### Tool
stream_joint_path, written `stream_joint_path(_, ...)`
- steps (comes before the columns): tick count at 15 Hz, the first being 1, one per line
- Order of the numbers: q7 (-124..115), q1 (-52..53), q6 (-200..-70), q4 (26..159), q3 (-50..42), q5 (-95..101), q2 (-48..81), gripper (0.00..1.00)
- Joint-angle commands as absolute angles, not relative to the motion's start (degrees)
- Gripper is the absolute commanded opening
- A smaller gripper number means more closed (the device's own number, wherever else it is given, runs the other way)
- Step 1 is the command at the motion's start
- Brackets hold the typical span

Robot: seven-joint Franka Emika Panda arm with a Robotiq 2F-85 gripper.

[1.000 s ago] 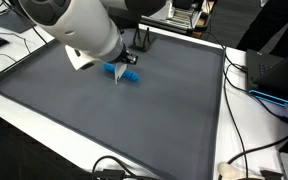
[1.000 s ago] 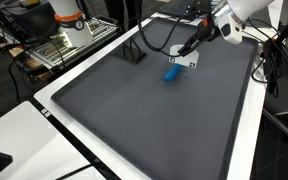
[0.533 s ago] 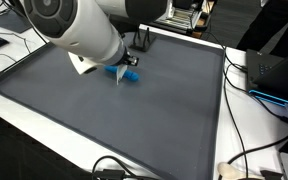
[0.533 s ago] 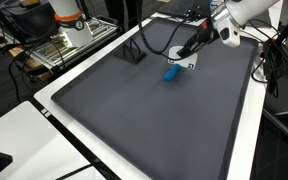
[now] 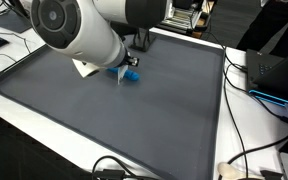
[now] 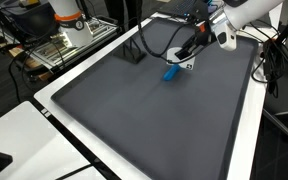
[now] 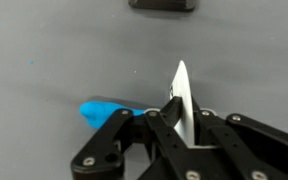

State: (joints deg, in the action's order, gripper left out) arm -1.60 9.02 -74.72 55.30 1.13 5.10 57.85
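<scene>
My gripper (image 7: 174,116) is shut on a thin white flat piece (image 7: 181,92) that stands on edge between the two black fingers. In an exterior view the same white piece (image 6: 186,64) hangs under the gripper (image 6: 192,50), low over the dark grey mat (image 6: 134,110). A small blue object (image 7: 106,110) lies on the mat just beside the held piece, partly hidden behind a finger in the wrist view. Both exterior views show the blue object (image 5: 130,75) (image 6: 170,72) right next to the piece's lower edge; whether they touch I cannot tell.
A small black stand (image 6: 132,54) (image 7: 164,5) sits on the mat toward its far edge. The mat lies on a white table (image 5: 254,120) with cables (image 5: 246,150) along the sides. Equipment and a second robot base (image 6: 66,22) stand beyond the table.
The arm has shifted slightly, carrying the white piece a little closer to the blue object. The grip has stayed the same.
</scene>
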Motion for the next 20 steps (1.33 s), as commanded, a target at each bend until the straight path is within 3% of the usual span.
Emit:
stream_joint_path(1, -0.79, 8.89, -74.18, 54.83, 1.08, 5.37, 59.92, 0.02)
stream_joint_path(20, 3.54, 9.41, -68.70, 55.29, 0.96, 5.86, 60.44, 0.02)
